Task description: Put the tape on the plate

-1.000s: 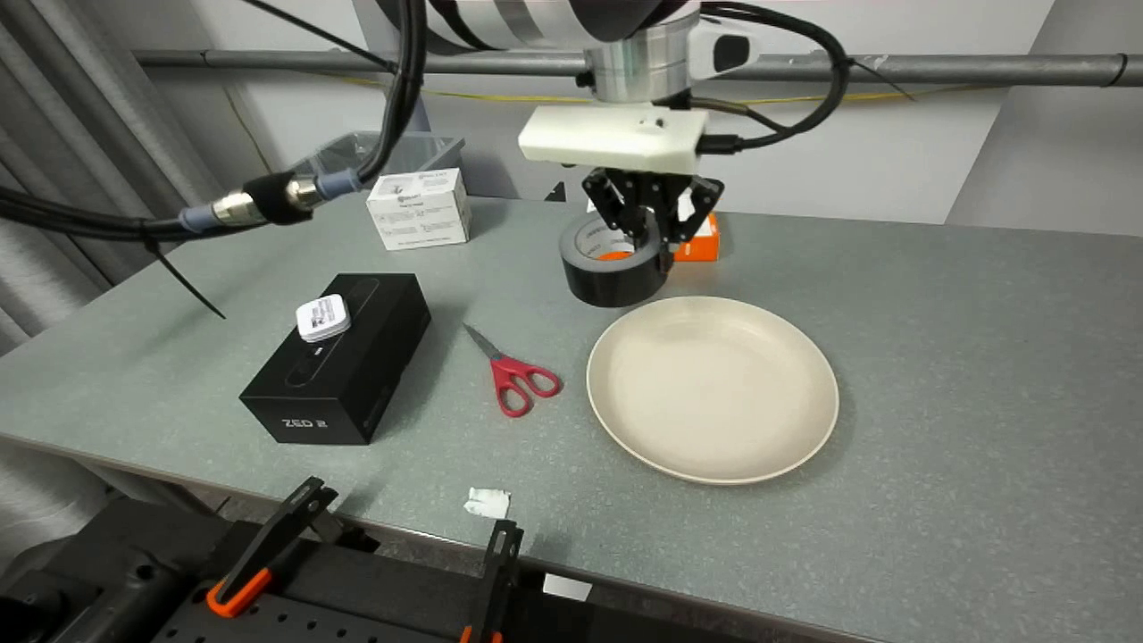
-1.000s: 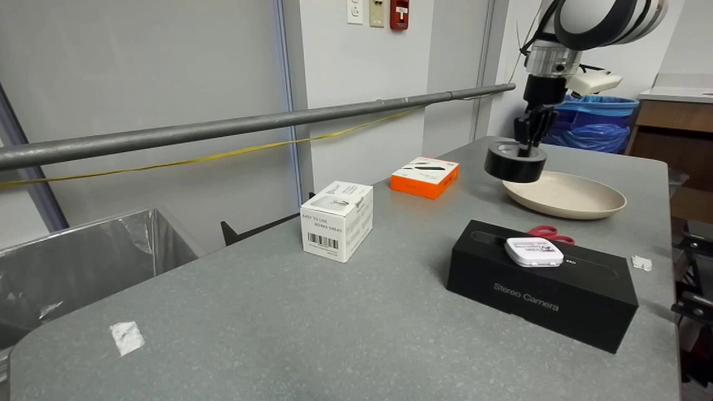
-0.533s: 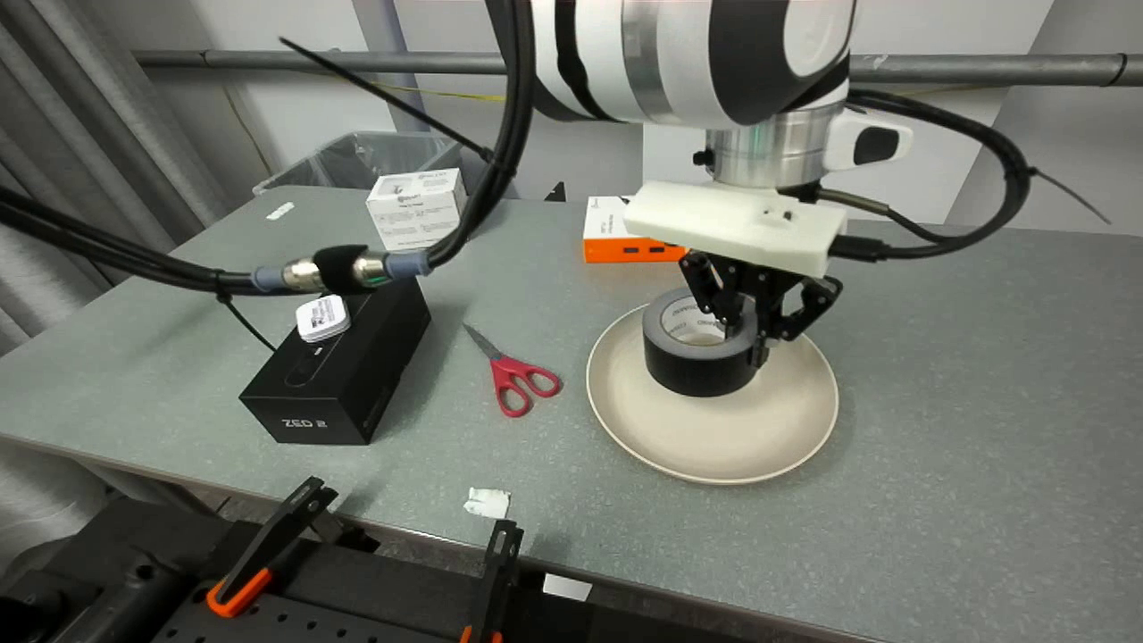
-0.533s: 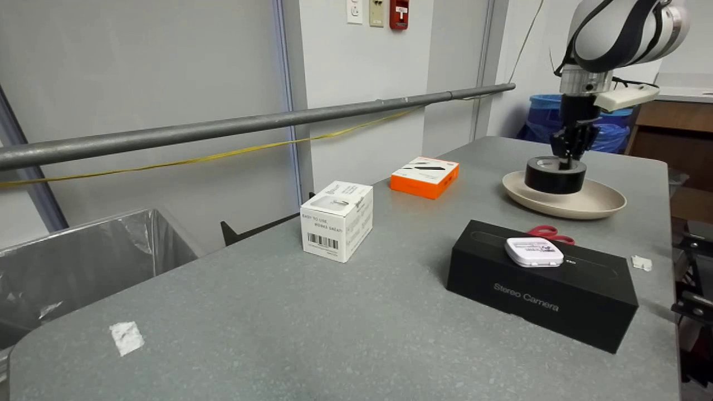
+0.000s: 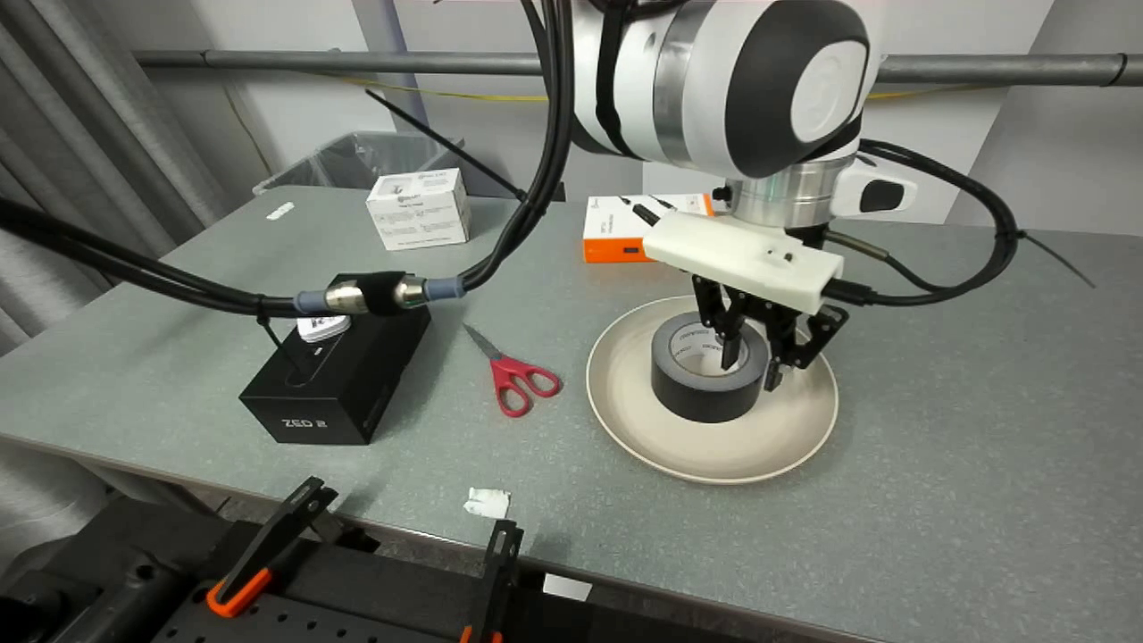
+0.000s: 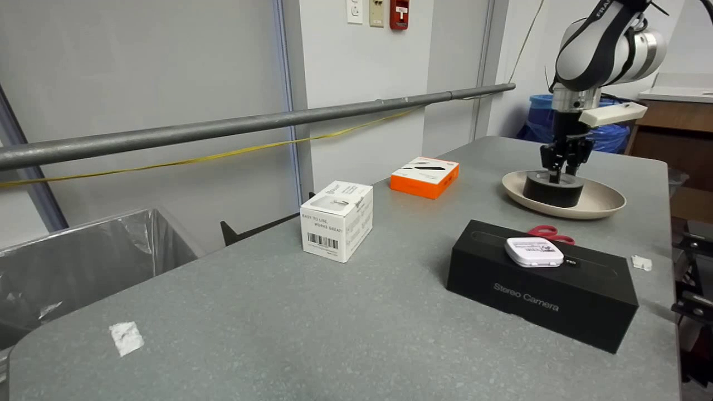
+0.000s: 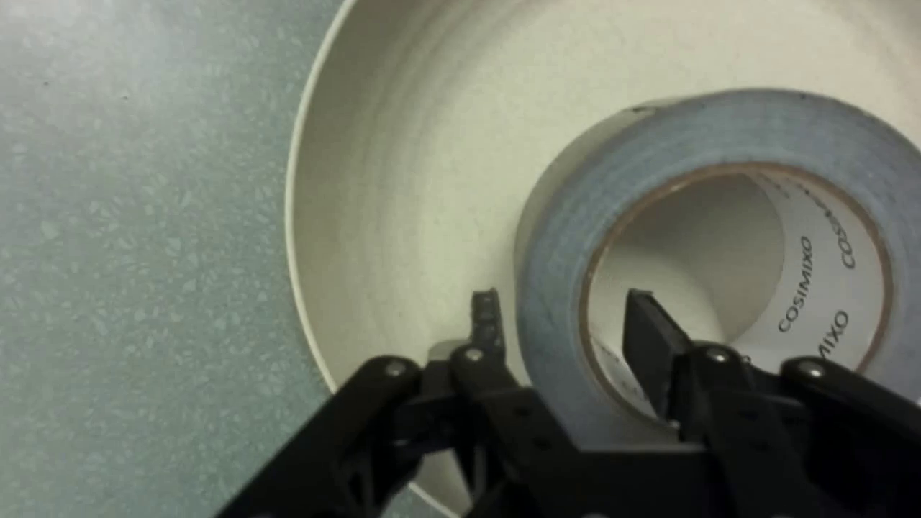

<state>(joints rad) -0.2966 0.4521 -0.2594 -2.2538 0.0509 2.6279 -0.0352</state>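
Note:
The black roll of tape (image 5: 705,404) lies flat on the cream plate (image 5: 629,424), a little off the plate's centre. Both show in an exterior view, the tape (image 6: 551,194) and the plate (image 6: 604,201), and in the wrist view, the tape (image 7: 727,129) and the plate (image 7: 403,180). My gripper (image 5: 751,375) is low over the plate. In the wrist view my gripper (image 7: 562,295) is open: one finger (image 7: 488,324) stands outside the roll and the other finger (image 7: 651,338) inside its core. Gaps show between both fingers and the tape wall.
Red scissors (image 5: 513,371) lie beside the plate. A black box (image 5: 308,411) bears a white tin (image 6: 533,252). An orange and white box (image 5: 616,228) and a white box (image 5: 418,210) stand towards the wall. Clamps (image 5: 500,572) sit at the table edge.
My gripper has carried the tape over the plate and lowered it. The tape now rests on the plate, and the fingers have opened away from its wall.

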